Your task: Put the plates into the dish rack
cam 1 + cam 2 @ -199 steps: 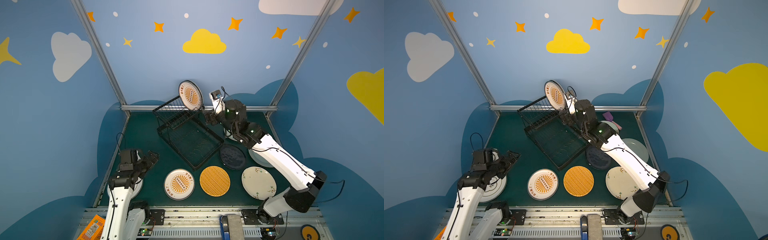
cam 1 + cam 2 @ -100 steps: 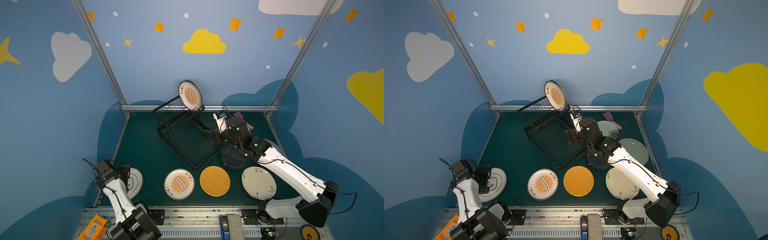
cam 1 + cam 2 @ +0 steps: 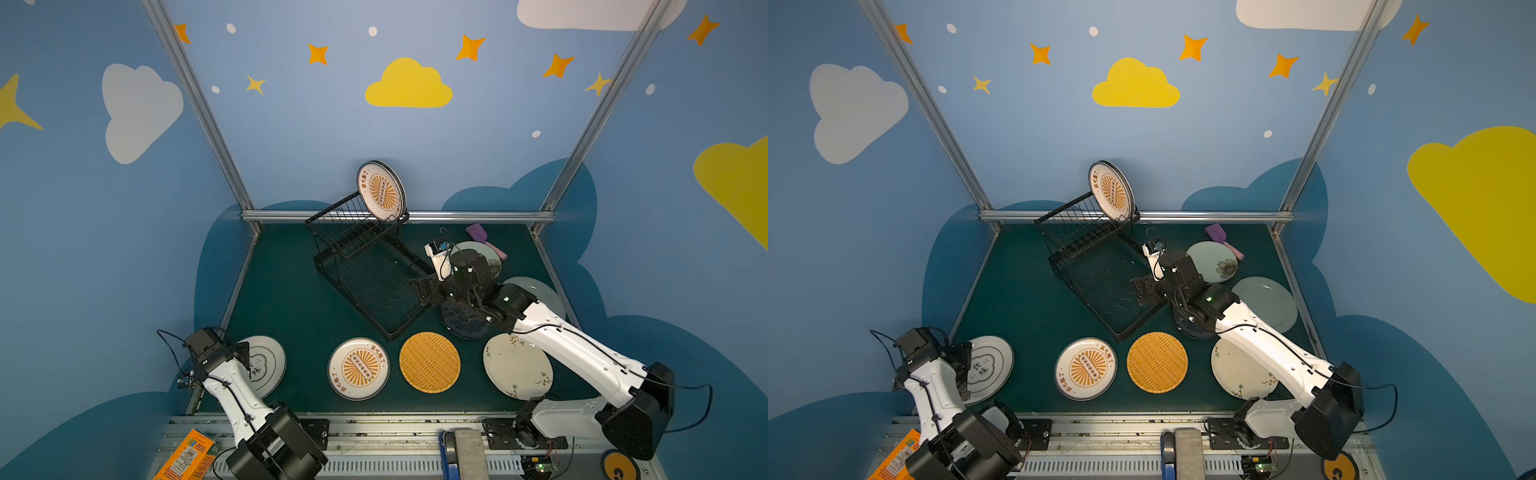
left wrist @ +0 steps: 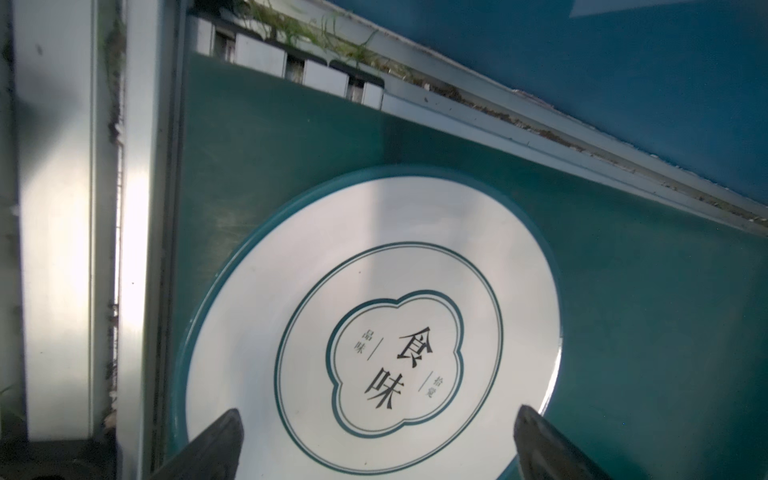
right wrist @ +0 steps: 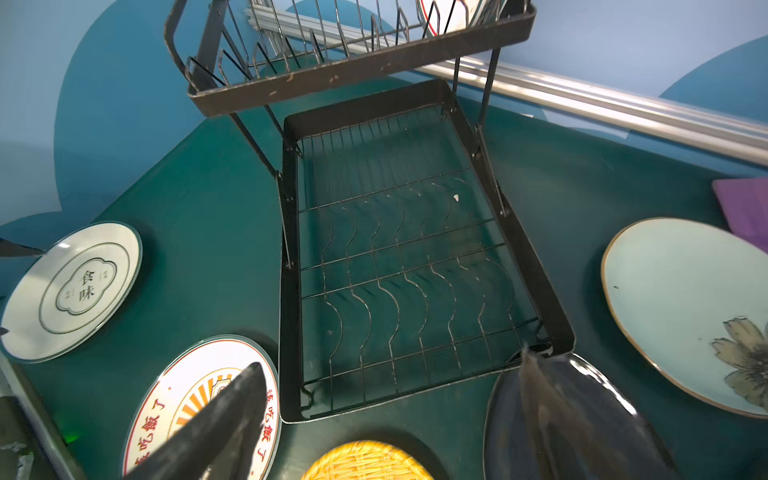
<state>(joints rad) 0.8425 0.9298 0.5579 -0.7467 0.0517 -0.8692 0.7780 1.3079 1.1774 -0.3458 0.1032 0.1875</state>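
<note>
In both top views the dish rack [image 3: 374, 286] stands skewed in the middle of the desk [image 3: 291, 299], with its raised tier toward the far edge. One sunburst plate [image 3: 381, 192] stands upright at the right end of that tier. Along the near edge lie the lettered plate [image 3: 270, 365] in the near-left corner, a second sunburst plate [image 3: 359, 369], the woven plate [image 3: 429, 361] and the cream floral plate [image 3: 517, 368]. The navy plate [image 3: 463, 326] lies just beside the tray's near-right corner, partly under the right arm. The pale green plate [image 3: 546, 291] lies by the right edge. The right pincer [image 3: 419, 289] hovers at the tray's right rim, holding nothing. The left pincer [image 3: 243, 353] hangs over the lettered plate.

In the left wrist view its fingers [image 4: 216, 444] stand wide apart above the lettered plate [image 4: 374, 332]. Whether they touch it cannot be told.

In the right wrist view the fingers [image 5: 224, 415] are spread apart. One shows in front of the second sunburst plate [image 5: 166, 415], the other in front of the navy plate [image 5: 505, 419], with the rack's tray [image 5: 399, 270] beyond them. A pale flower-painted plate [image 5: 673, 307] lies beside the tray, with the purple spatula [image 5: 744, 208] at its rim.
</note>
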